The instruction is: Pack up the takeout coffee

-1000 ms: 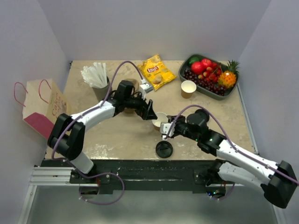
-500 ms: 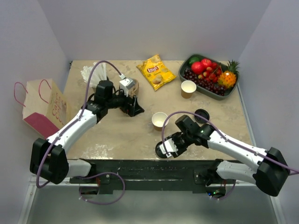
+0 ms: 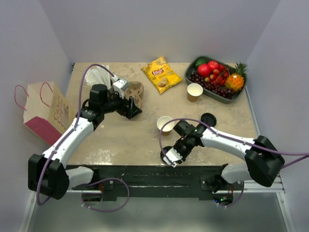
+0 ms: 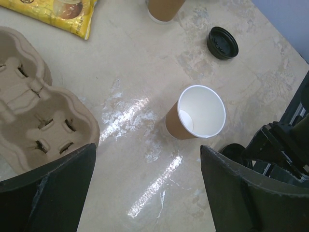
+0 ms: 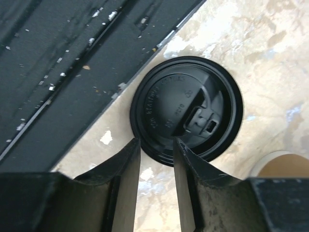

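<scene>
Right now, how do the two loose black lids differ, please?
The near lid lies at the front edge of the table, right gripper over its rim; the far lid lies alone farther back. The near lid shows its sip tab; the far lid's face is unclear. Both are round, black.

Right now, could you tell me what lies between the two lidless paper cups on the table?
Nothing: only bare tabletop runs from the near cup to the far cup, clearest in the left wrist view.
</scene>
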Controlling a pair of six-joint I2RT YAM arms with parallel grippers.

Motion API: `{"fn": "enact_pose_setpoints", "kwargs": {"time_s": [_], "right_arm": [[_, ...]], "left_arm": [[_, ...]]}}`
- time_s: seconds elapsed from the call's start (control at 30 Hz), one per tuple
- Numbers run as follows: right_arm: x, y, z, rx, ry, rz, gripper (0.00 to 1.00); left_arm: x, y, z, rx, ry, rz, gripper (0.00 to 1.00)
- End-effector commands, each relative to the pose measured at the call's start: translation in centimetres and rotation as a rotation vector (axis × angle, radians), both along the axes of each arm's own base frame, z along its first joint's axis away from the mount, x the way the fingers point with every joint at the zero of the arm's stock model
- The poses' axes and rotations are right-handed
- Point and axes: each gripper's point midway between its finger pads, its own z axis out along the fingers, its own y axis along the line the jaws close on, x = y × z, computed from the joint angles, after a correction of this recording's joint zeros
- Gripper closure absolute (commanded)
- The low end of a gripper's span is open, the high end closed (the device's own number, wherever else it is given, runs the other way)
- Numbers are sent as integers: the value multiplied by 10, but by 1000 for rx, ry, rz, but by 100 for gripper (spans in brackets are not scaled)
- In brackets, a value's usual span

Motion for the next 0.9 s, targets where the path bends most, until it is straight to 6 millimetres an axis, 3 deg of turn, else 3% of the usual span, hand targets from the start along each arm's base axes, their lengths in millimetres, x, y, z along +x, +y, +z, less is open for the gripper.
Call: {"fn": "enact_pose_setpoints", "kwargs": {"time_s": [0.0, 0.27, 0.6, 0.87], "right_arm": [[10, 11, 5, 41, -79, 76, 64], [1, 6, 0, 4, -39, 128, 68], [-3, 10, 30, 104, -98, 134, 63], [1, 0, 1, -5, -67, 131, 64]], "left_arm": [[4, 8, 9, -15, -32, 32, 7], [10, 10, 10, -24, -23, 41, 7], [7, 10, 5, -30, -8, 39, 7], [7, 10, 6, -36, -9, 38, 7]]}}
